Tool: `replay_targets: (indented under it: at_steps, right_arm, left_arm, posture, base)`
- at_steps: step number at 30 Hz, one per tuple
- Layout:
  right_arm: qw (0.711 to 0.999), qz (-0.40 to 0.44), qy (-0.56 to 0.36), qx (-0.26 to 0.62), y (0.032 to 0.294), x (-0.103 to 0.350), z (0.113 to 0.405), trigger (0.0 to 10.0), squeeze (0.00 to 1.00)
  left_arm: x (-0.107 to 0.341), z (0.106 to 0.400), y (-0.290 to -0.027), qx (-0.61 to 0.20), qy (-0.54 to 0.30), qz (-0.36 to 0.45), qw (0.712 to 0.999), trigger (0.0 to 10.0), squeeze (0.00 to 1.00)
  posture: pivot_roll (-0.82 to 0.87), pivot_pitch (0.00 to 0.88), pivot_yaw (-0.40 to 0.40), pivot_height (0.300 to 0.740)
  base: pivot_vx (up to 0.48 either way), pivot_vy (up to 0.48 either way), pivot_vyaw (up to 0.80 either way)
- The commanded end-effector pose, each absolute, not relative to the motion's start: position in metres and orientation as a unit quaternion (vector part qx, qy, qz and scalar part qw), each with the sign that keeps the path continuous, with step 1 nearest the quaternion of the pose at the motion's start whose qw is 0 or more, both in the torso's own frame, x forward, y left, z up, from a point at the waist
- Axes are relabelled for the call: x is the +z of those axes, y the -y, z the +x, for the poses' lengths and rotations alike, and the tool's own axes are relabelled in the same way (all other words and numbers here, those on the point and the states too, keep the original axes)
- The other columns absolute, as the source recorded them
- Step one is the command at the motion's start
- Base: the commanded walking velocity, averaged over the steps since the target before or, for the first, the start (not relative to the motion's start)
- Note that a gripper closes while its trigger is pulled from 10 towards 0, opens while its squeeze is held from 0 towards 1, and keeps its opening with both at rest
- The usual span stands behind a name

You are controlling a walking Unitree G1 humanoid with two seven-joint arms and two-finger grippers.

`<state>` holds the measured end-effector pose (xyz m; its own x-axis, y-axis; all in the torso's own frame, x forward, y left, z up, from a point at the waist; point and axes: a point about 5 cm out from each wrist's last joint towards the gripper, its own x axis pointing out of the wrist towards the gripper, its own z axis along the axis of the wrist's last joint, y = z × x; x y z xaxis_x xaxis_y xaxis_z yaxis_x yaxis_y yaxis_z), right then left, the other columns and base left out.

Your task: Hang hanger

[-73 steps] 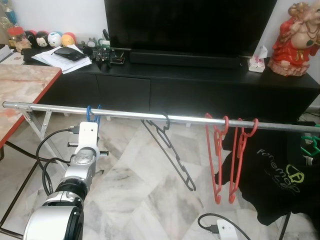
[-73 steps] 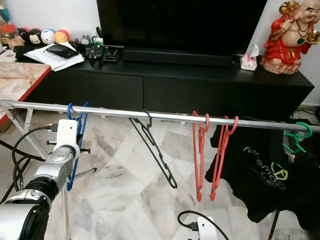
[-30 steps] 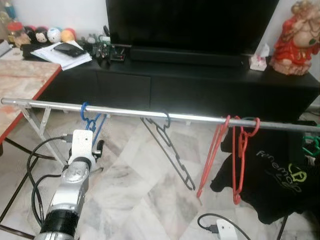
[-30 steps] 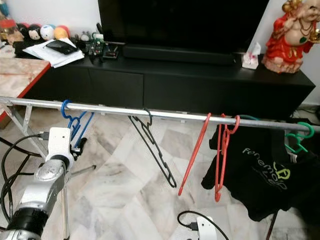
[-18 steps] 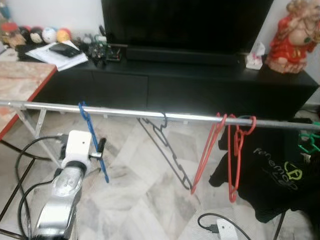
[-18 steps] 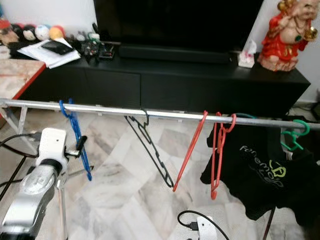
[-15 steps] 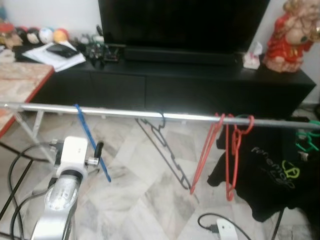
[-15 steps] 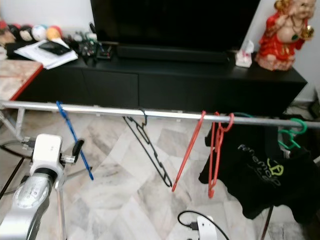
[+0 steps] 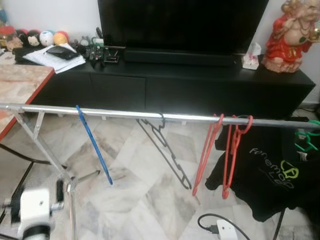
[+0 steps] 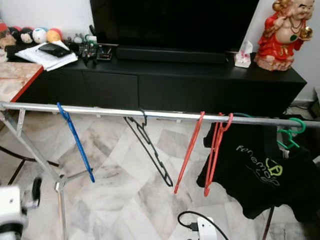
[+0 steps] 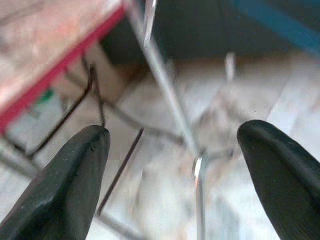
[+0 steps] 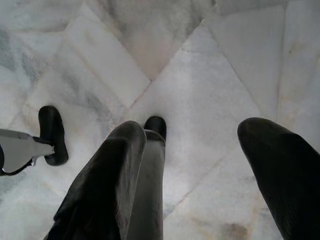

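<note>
A blue hanger (image 9: pixel 94 145) hangs by its hook on the silver rail (image 9: pixel 125 114), near the rail's left end, tilted and free of any gripper. My left arm (image 9: pixel 34 215) is low at the bottom left, below and apart from the hanger. In the left wrist view my left gripper (image 11: pixel 175 145) is open with nothing between its fingers, facing the rack's leg. My right gripper (image 12: pixel 190 135) is open over the marble floor.
Further right on the rail hang a black hanger (image 9: pixel 165 150), two red hangers (image 9: pixel 212 155), a black T-shirt (image 9: pixel 270 175) and a green hanger (image 9: pixel 306 137). The rack's leg (image 9: pixel 50 155) slants down at left. A black TV cabinet (image 9: pixel 200 85) stands behind, a marble table (image 9: pixel 20 85) at left.
My left gripper has let go of the blue hanger and moved away from the rail. The hanger now hangs alone. The red hangers have swung a little.
</note>
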<state>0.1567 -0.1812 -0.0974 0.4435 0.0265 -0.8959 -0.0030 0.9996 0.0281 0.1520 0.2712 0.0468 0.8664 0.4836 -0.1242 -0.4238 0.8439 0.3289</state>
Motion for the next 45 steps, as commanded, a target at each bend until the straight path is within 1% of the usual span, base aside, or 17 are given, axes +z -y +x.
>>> replay_targets:
  at_steps: [1, 4, 5, 6, 7, 9, 11, 15, 18, 20, 30, 31, 32, 34, 36, 38, 45]
  right_arm:
    - [0.852, 0.016, -0.523, 0.002, 0.182, -0.097, 0.156, 10.0, 0.00]
    - [0.852, 0.012, -0.524, 0.000, 0.182, -0.098, 0.156, 10.0, 0.00]
    - [0.852, 0.011, -0.524, -0.001, 0.182, -0.098, 0.156, 10.0, 0.00]
    - [0.851, 0.010, -0.525, 0.000, 0.183, -0.098, 0.156, 10.0, 0.00]
    - [0.851, 0.009, -0.525, 0.001, 0.182, -0.098, 0.156, 10.0, 0.00]
    - [0.851, 0.009, -0.525, 0.001, 0.182, -0.098, 0.155, 10.0, 0.00]
    - [0.852, 0.013, -0.524, -0.001, 0.182, -0.098, 0.155, 10.0, 0.00]
    - [0.852, 0.013, -0.523, -0.001, 0.181, -0.098, 0.155, 10.0, 0.00]
    - [0.854, 0.019, -0.520, -0.008, 0.181, -0.098, 0.155, 10.0, 0.00]
    - [0.853, 0.018, -0.521, -0.008, 0.181, -0.098, 0.154, 10.0, 0.00]
    - [0.851, 0.013, -0.524, -0.008, 0.182, -0.099, 0.152, 10.0, 0.00]
    - [0.852, 0.014, -0.524, -0.007, 0.182, -0.099, 0.151, 10.0, 0.00]
    - [0.852, 0.014, -0.524, -0.007, 0.182, -0.099, 0.151, 10.0, 0.00]
    - [0.852, 0.015, -0.523, -0.008, 0.182, -0.099, 0.151, 10.0, 0.00]
    - [0.852, 0.015, -0.523, -0.008, 0.182, -0.099, 0.151, 10.0, 0.00]
    - [0.852, 0.015, -0.523, -0.009, 0.181, -0.100, 0.151, 10.0, 0.00]
    - [0.852, 0.015, -0.523, -0.008, 0.181, -0.100, 0.151, 10.0, 0.00]
  left_arm:
    - [0.018, 0.131, -0.279, 0.265, -0.166, 0.135, 0.940, 10.0, 0.00]
    - [-0.004, 0.123, -0.278, 0.246, -0.219, 0.132, 0.935, 10.0, 0.00]
    - [-0.020, 0.118, -0.276, 0.230, -0.267, 0.128, 0.927, 10.0, 0.00]
    - [-0.042, 0.110, -0.272, 0.215, -0.323, 0.097, 0.917, 10.0, 0.00]
    - [-0.054, 0.108, -0.267, 0.194, -0.354, 0.080, 0.911, 10.0, 0.00]
    - [-0.060, 0.108, -0.264, 0.175, -0.373, 0.097, 0.906, 10.0, 0.00]
    - [-0.069, 0.111, -0.257, 0.157, -0.390, 0.063, 0.905, 10.0, 0.00]
    - [-0.085, 0.121, -0.243, 0.097, -0.442, 0.076, 0.888, 10.0, 0.00]
    - [-0.090, 0.124, -0.240, 0.094, -0.462, 0.063, 0.880, 10.0, 0.00]
    - [-0.090, 0.126, -0.240, 0.092, -0.460, 0.057, 0.881, 10.0, 0.00]
    - [-0.090, 0.144, -0.230, 0.054, -0.465, 0.095, 0.878, 10.0, 0.00]
    - [-0.092, 0.140, -0.231, 0.047, -0.489, 0.129, 0.861, 10.0, 0.00]
    - [-0.093, 0.139, -0.231, 0.045, -0.495, 0.139, 0.856, 10.0, 0.00]
    - [-0.092, 0.142, -0.228, 0.046, -0.484, 0.119, 0.866, 10.0, 0.00]
    - [-0.092, 0.146, -0.224, 0.033, -0.476, 0.120, 0.870, 10.0, 0.00]
    - [-0.091, 0.147, -0.226, 0.045, -0.471, 0.104, 0.875, 10.0, 0.00]
    - [-0.092, 0.142, -0.229, 0.045, -0.479, 0.114, 0.869, 10.0, 0.00]
  posture:
    - [-0.01, 0.009, -0.044, 0.740]
    - [0.00, 0.002, -0.044, 0.740]
    - [0.01, 0.000, -0.048, 0.740]
    - [0.00, 0.000, -0.048, 0.740]
    - [-0.01, 0.000, -0.043, 0.740]
    - [-0.01, 0.000, -0.041, 0.740]
    - [-0.01, 0.000, -0.041, 0.740]
    - [-0.01, 0.000, -0.044, 0.740]
    - [-0.02, 0.000, -0.039, 0.740]
    - [-0.03, 0.000, -0.038, 0.740]
    - [-0.04, 0.000, -0.045, 0.740]
    - [-0.04, 0.000, -0.045, 0.740]
    - [-0.04, 0.000, -0.045, 0.740]
    - [-0.05, 0.000, -0.042, 0.740]
    - [-0.05, 0.000, -0.042, 0.740]
    - [-0.05, 0.000, -0.042, 0.740]
    - [-0.05, 0.000, -0.040, 0.740]
  base:
    - [0.000, 0.000, 0.00]
    - [0.000, 0.000, 0.00]
    - [0.000, 0.000, 0.00]
    - [0.000, 0.000, 0.00]
    - [0.000, 0.000, 0.00]
    - [0.000, 0.000, 0.00]
    - [0.000, 0.000, 0.00]
    - [0.000, 0.000, 0.00]
    - [0.000, 0.000, 0.00]
    - [0.000, 0.000, 0.00]
    - [0.000, 0.000, 0.00]
    - [0.000, 0.000, 0.00]
    - [0.000, 0.000, 0.00]
    - [0.000, 0.000, 0.00]
    - [0.000, 0.000, 0.00]
    - [0.000, 0.000, 0.00]
    - [0.000, 0.000, 0.00]
